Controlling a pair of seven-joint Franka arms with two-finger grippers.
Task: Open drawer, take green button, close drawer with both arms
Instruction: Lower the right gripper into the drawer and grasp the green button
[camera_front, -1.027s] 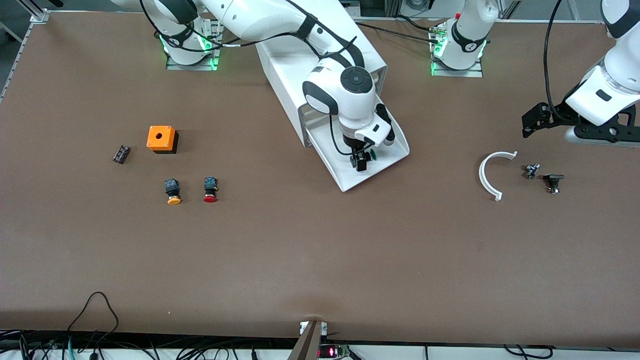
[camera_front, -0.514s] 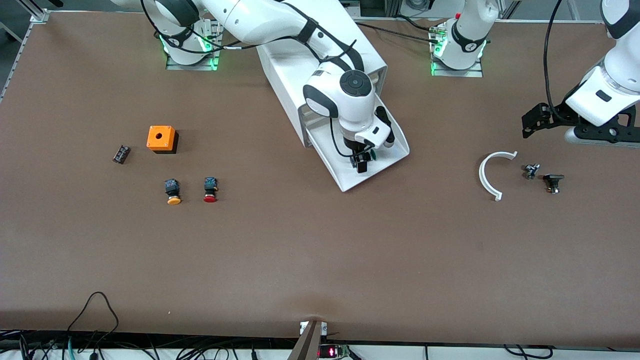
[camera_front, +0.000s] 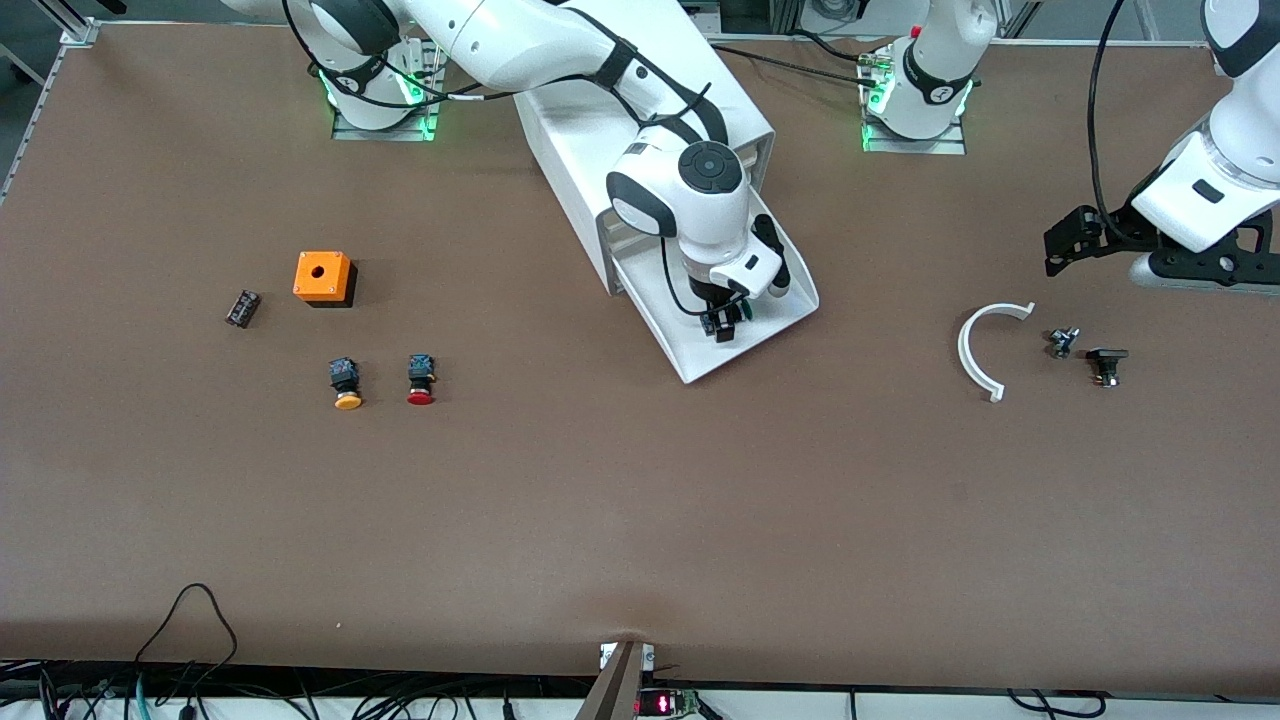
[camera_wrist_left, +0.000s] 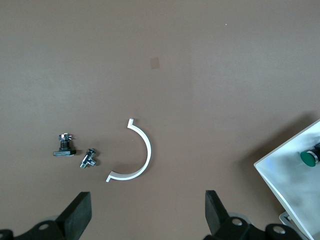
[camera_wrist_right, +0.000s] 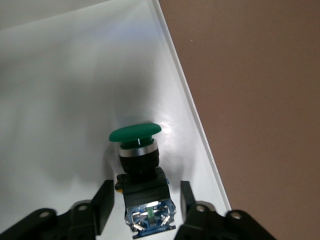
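Note:
The lowest drawer (camera_front: 700, 355) of the white cabinet (camera_front: 570, 170) is pulled out toward the front camera. The green-capped button (camera_front: 745, 311) lies in it near the rim. My right gripper (camera_front: 722, 322) is down in the drawer. In the right wrist view its fingers (camera_wrist_right: 102, 200) stand on either side of the button's black-blue body (camera_wrist_right: 145, 192), open with small gaps, and the green cap (camera_wrist_right: 136, 134) points away. My left gripper (camera_front: 1075, 240) is open and empty (camera_wrist_left: 147, 210), waiting over the table at the left arm's end.
A white curved piece (camera_front: 980, 345), a small metal part (camera_front: 1062, 342) and a black part (camera_front: 1106, 362) lie under the left gripper. An orange box (camera_front: 322, 276), a yellow-capped button (camera_front: 346, 385), a red-capped button (camera_front: 420, 382) and a small black piece (camera_front: 242, 308) lie toward the right arm's end.
My right gripper has sunk slightly in the drawer over the green button. The left arm has not moved.

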